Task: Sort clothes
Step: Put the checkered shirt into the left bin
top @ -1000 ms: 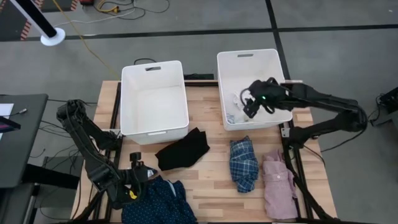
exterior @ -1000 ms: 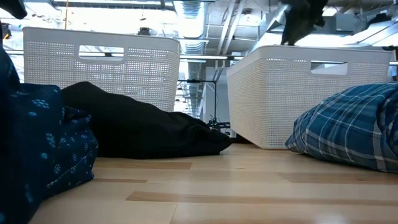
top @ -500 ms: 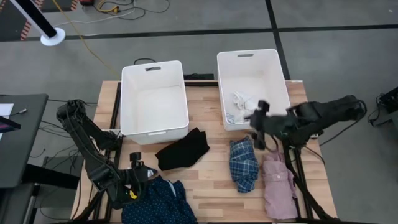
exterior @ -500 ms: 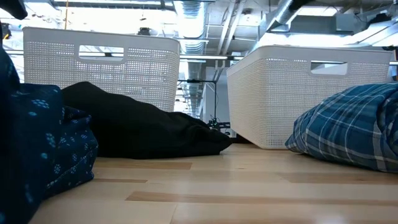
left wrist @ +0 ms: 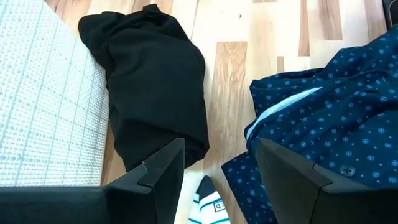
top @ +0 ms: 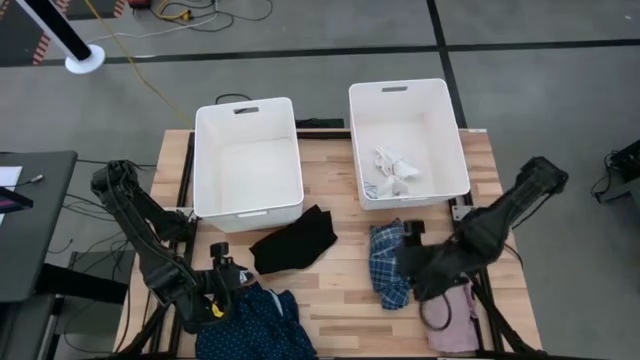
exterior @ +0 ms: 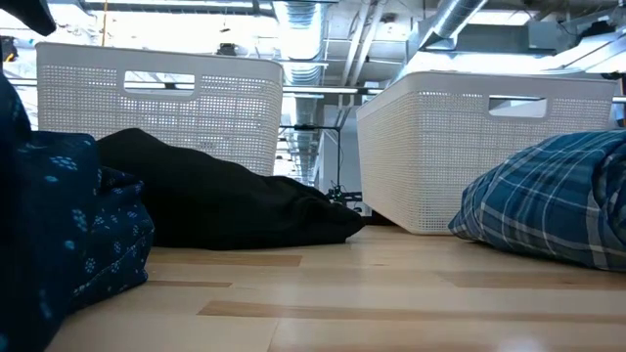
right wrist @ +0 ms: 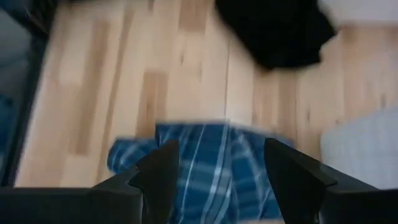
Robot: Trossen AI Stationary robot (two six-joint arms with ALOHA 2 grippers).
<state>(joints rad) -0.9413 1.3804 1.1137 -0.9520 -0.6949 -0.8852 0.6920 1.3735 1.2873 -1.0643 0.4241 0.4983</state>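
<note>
A black garment (top: 293, 243) lies flat mid-table, with a navy patterned garment (top: 255, 320) at the near left. A blue plaid one (top: 385, 262) and a pale pink one (top: 455, 310) lie at the near right. A white garment (top: 395, 165) lies in the right bin (top: 462, 140). My left gripper (top: 236, 283) hovers open between the black garment (left wrist: 155, 81) and the navy one (left wrist: 329, 118). A bit of blue-white striped cloth (left wrist: 208, 198) shows below its gap. My right gripper (top: 405, 272) hangs open above the plaid garment (right wrist: 205, 162).
The left bin (top: 197, 160) stands at the far left with no garment showing inside. Both bins sit along the table's far edge. Bare wood lies between the black garment and the plaid one. A dark side table (top: 30, 220) stands left of the table.
My right gripper has swung from above the right bin toward the table's near edge and a little down, rolling as it went. It now hangs over the plaid garment. The white garment stays in the bin.
</note>
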